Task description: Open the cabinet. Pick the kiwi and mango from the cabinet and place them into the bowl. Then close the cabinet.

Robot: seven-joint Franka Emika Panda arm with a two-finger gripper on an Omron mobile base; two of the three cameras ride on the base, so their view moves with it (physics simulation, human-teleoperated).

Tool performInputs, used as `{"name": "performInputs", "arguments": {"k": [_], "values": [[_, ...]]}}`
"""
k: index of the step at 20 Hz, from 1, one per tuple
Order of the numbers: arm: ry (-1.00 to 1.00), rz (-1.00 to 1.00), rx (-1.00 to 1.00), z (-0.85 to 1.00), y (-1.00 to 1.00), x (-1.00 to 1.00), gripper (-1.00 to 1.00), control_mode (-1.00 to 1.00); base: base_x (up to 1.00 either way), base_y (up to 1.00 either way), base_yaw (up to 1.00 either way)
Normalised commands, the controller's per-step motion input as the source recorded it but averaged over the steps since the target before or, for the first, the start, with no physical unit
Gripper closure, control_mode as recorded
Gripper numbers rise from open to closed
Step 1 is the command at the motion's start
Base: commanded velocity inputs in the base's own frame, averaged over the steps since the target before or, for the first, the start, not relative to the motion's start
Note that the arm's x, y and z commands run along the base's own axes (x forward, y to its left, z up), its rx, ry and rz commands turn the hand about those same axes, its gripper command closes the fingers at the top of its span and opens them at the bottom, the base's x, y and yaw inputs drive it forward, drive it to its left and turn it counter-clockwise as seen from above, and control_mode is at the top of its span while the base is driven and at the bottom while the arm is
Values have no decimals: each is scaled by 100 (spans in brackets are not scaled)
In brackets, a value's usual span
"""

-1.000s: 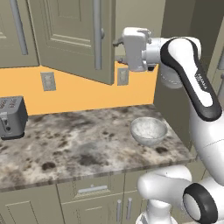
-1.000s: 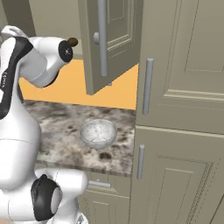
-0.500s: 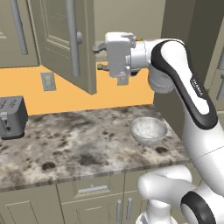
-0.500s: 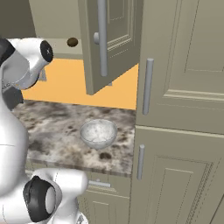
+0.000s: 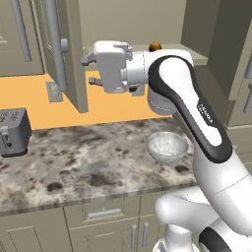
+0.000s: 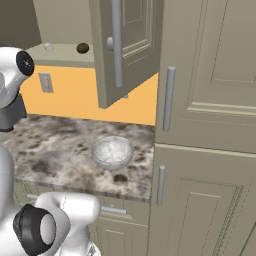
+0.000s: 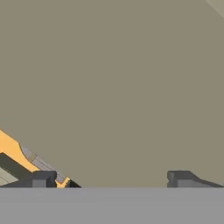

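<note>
Two dark fingertips (image 7: 43,178) of the gripper (image 7: 111,178) are rising far apart at the bottom of the hand view, spread wide with nothing between them, and facing a plain grey-beige surface with a sliver of orange wall at the lower left. In the left base view the gripper (image 5: 91,69) is sitting left of centre in the upper half of the frame, pointing left toward the edge of an open door of the cabinet (image 5: 69,54), which is standing out from the wall in the upper left. Below, right of centre in that frame, the bowl (image 5: 167,146) is resting on the speckled countertop (image 5: 78,167), with a toaster (image 5: 14,132) at the left edge. In the right base view the bowl (image 6: 113,152) is lying at centre, under the other open door. Farther back, on the cabinet's floor, the mango (image 5: 155,47) is peeking over the arm near the top centre of the left base view, and the kiwi (image 6: 83,48) is lying in the upper left of the right base view.
</note>
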Motion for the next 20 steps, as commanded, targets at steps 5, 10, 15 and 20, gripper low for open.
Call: {"name": "performInputs", "arguments": {"k": [5, 10, 15, 20], "values": [[-3, -1, 6, 51, -28, 0, -100, -100, 0, 0, 0], [-11, -5, -3, 61, -65, -9, -100, -100, 0, 0, 0], [-24, -4, -38, -43, -87, -15, -100, -100, 0, 0, 0], [-30, -11, -52, -40, -74, -8, -100, -100, 0, 0, 0]]}}
